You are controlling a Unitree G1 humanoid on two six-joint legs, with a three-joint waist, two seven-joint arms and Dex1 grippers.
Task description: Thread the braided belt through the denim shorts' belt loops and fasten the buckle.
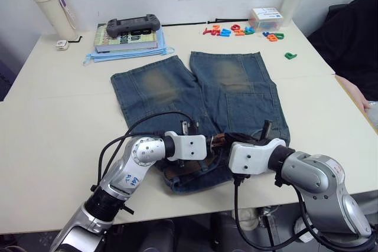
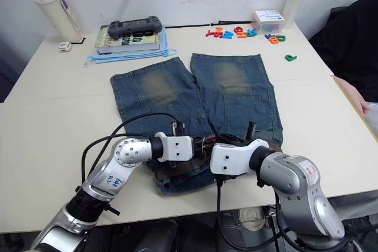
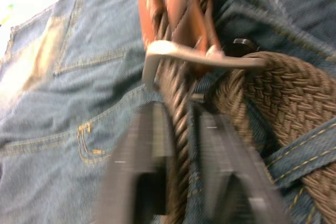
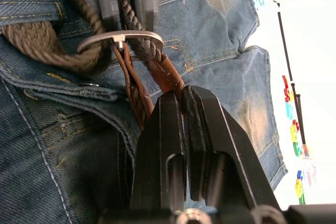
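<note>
Left pincer (image 3: pixel 176 145) releases braided belt (image 3: pixel 278 90) below buckle (image 3: pixel 202 56).

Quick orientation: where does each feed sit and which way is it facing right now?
Head stereo pair: looks down over both arms at the denim shorts on the table.
Left wrist: along the left tool, releasing the braided belt below the buckle.
Right wrist: along the right tool, gripping the belt's tan tip.
Both wrist feeds share the buckle.
</note>
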